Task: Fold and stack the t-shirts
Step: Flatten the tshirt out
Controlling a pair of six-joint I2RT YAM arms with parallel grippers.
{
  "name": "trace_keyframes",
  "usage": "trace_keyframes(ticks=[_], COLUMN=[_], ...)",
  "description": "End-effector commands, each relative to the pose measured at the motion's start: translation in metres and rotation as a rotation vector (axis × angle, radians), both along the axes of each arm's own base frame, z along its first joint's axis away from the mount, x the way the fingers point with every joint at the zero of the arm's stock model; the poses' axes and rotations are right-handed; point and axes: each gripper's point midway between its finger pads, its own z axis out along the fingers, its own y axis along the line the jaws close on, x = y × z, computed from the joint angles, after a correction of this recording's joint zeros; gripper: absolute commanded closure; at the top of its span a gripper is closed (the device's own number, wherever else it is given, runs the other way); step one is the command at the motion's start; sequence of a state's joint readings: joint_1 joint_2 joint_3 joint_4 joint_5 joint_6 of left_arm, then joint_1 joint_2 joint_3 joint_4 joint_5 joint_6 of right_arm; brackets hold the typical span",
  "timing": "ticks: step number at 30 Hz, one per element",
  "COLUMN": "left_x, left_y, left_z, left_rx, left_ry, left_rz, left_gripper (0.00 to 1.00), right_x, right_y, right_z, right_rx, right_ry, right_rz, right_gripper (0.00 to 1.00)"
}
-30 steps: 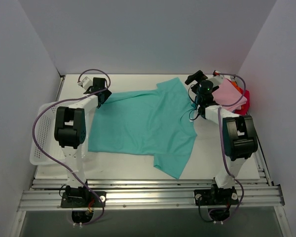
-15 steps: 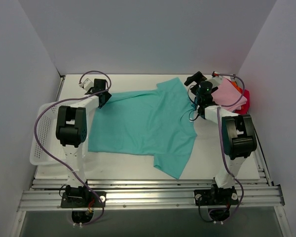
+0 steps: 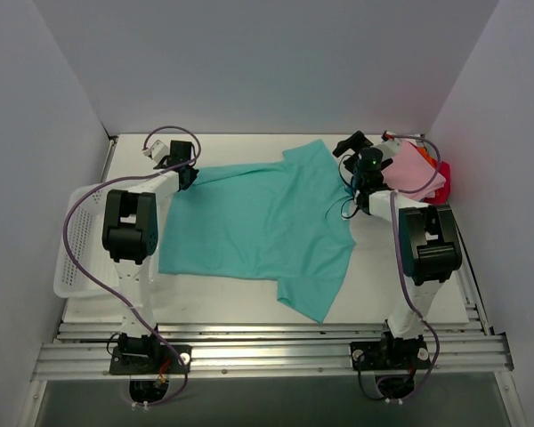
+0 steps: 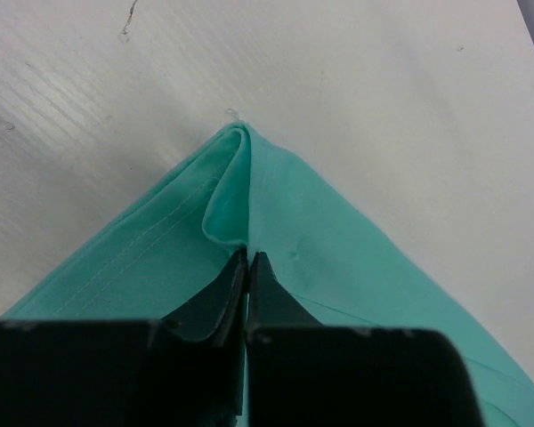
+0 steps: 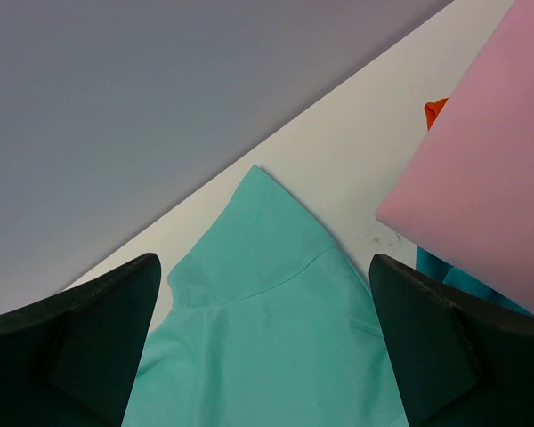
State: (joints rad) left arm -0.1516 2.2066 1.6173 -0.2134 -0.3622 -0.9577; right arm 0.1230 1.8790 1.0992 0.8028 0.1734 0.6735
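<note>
A teal-green t-shirt (image 3: 262, 222) lies spread flat across the middle of the table. My left gripper (image 3: 186, 172) sits at its far left corner, jaws shut on a pinched fold of the hem corner (image 4: 236, 191). My right gripper (image 3: 349, 153) hovers open over the far right sleeve (image 5: 267, 267), with a finger to either side and nothing between them. A stack of folded t-shirts stands at the far right: pink (image 3: 416, 169) on top, red (image 3: 442, 182) and orange (image 5: 434, 110) edges peeking out, teal-blue (image 5: 445, 271) underneath.
A white mesh basket (image 3: 76, 245) sits at the table's left edge beside the left arm. Grey walls close in the table at the back and both sides. Bare white table (image 3: 240, 147) lies beyond the shirt.
The left gripper has shut on the shirt's far left corner. The right gripper has shifted slightly and stays open.
</note>
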Motion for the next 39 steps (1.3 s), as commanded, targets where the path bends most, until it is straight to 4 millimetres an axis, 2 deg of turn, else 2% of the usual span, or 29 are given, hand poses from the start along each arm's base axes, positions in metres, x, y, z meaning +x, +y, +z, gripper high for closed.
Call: trace_keyframes(ticks=[1, 7, 9, 10, 11, 12, 13, 14, 15, 16, 17, 18, 20, 21, 22, 23, 24, 25, 27, 30, 31, 32, 33, 34, 35, 36, 37, 38, 39], left_x=[0.019, 0.036, 0.05, 0.054, 0.065, 0.071, 0.076, 0.082, 0.092, 0.096, 0.1, 0.108, 0.117, 0.122, 0.132, 0.135, 0.139, 0.147, 0.15, 0.148, 0.146, 0.136, 0.131, 0.122, 0.11, 0.102, 0.083, 0.072, 0.061], left_y=[0.0, 0.008, 0.013, 0.014, 0.015, 0.017, 0.017, 0.017, 0.016, 0.016, 0.018, 0.016, 0.02, 0.02, 0.024, 0.021, 0.022, 0.022, 0.026, 0.033, 0.035, 0.036, 0.035, 0.036, 0.034, 0.028, 0.026, 0.021, 0.009], left_z=[0.025, 0.04, 0.047, 0.038, 0.05, 0.051, 0.05, 0.038, 0.049, 0.045, 0.031, 0.04, 0.022, 0.021, 0.032, 0.016, 0.019, 0.031, 0.038, 0.083, 0.138, 0.134, 0.151, 0.214, 0.212, 0.229, 0.267, 0.275, 0.27], left_rx=[-0.005, -0.01, -0.008, -0.004, -0.005, -0.006, -0.013, -0.012, -0.016, -0.017, -0.013, -0.017, -0.02, -0.023, -0.031, -0.047, -0.056, -0.065, -0.072, -0.06, -0.053, -0.029, -0.016, -0.005, 0.03, 0.047, 0.092, 0.11, 0.126], left_ry=[-0.074, -0.117, -0.142, -0.132, -0.165, -0.173, -0.179, -0.172, -0.204, -0.208, -0.194, -0.224, -0.221, -0.227, -0.26, -0.238, -0.246, -0.277, -0.291, -0.363, -0.467, -0.453, -0.482, -0.605, -0.589, -0.61, -0.645, -0.636, -0.601], left_rz=[0.007, 0.021, 0.026, 0.025, 0.026, 0.026, 0.023, 0.018, 0.018, 0.019, 0.02, 0.019, 0.022, 0.019, 0.017, -0.003, -0.007, -0.014, -0.028, -0.035, -0.04, -0.049, -0.057, -0.065, -0.091, -0.111, -0.133, -0.152, -0.184], left_gripper=[0.97, 0.98, 0.98, 0.98, 0.98, 0.98, 0.98, 0.98, 0.98, 0.98, 0.98, 0.96, 0.77, 0.58, 0.41, 0.23, 0.09, 0.03, 0.04, 0.05, 0.05, 0.05, 0.05, 0.05, 0.05, 0.05, 0.05, 0.05, 0.05], right_x=[0.01, 0.01, 0.01, 0.01, 0.01, 0.011, 0.011, 0.011, 0.012, 0.012, 0.012, 0.013, 0.013, 0.013, 0.014, 0.014, 0.014, 0.014, 0.015, 0.014, 0.014, 0.013, 0.011, 0.009, 0.008, 0.001, -0.003, -0.008, -0.018], right_y=[-0.002, -0.003, -0.004, -0.004, -0.005, -0.004, -0.005, -0.005, -0.005, -0.006, -0.006, -0.006, -0.006, -0.006, -0.005, -0.004, -0.004, -0.003, -0.002, 0.002, 0.004, 0.006, 0.008, 0.01, 0.007, 0.015, 0.016, 0.019, 0.025], right_z=[0.019, 0.018, 0.019, 0.018, 0.018, 0.018, 0.016, 0.017, 0.016, 0.016, 0.015, 0.016, 0.013, 0.013, 0.012, 0.012, 0.011, 0.01, 0.011, 0.011, 0.013, 0.013, 0.018, 0.022, 0.03, 0.041, 0.049, 0.057, 0.076], right_rx=[0.013, 0.015, 0.015, 0.013, 0.013, 0.015, 0.013, 0.013, 0.013, 0.012, 0.012, 0.012, 0.01, 0.01, 0.011, 0.012, 0.013, 0.014, 0.016, 0.02, 0.019, 0.017, 0.015, 0.011, 0.001, -0.02, -0.039, -0.064, -0.121], right_ry=[-0.057, -0.056, -0.057, -0.056, -0.056, -0.056, -0.051, -0.052, -0.053, -0.052, -0.051, -0.052, -0.047, -0.047, -0.046, -0.046, -0.044, -0.043, -0.044, -0.046, -0.047, -0.046, -0.049, -0.051, -0.059, -0.057, -0.056, -0.058, -0.06], right_rz=[-0.004, -0.006, -0.006, -0.008, -0.009, -0.008, -0.008, -0.009, -0.009, -0.01, -0.009, -0.009, -0.007, -0.007, -0.003, -0.001, 0.002, 0.006, 0.009, 0.019, 0.022, 0.021, 0.02, 0.016, -0.016, -0.022, -0.046, -0.063, -0.098], right_gripper=[0.0, 0.0, 0.0, 0.0, 0.0, 0.0, 0.0, 0.0, 0.0, 0.0, 0.0, 0.0, 0.0, 0.0, 0.0, 0.0, 0.0, 0.0, 0.0, 0.0, 0.0, 0.0, 0.0, 0.0, 0.0, 0.0, 0.0, 0.0, 0.0])
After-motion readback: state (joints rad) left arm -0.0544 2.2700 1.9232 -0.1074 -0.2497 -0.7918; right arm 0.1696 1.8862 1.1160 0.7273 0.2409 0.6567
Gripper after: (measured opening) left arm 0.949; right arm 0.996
